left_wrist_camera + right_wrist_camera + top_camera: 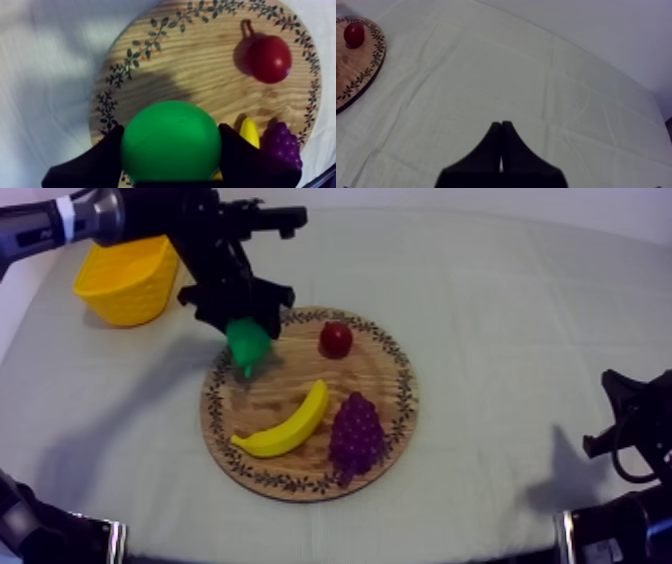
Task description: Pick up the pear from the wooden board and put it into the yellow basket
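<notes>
The green pear [247, 344] hangs just above the upper left part of the round wooden board [300, 383], held between the fingers of my left gripper [240, 326], which is shut on it. In the left wrist view the pear [171, 141] sits between two black fingers [102, 155] over the board [200, 70]. The yellow basket [128, 280] stands at the far left, behind and left of the gripper. My right gripper [501, 132] rests shut as a narrow wedge over bare cloth, and its arm lies low at the right edge of the top view.
On the board lie a banana [288, 427], a bunch of purple grapes [356, 433] and a small red fruit [335, 339]. The small red fruit [354, 35] and the board's rim [371, 65] appear far off in the right wrist view.
</notes>
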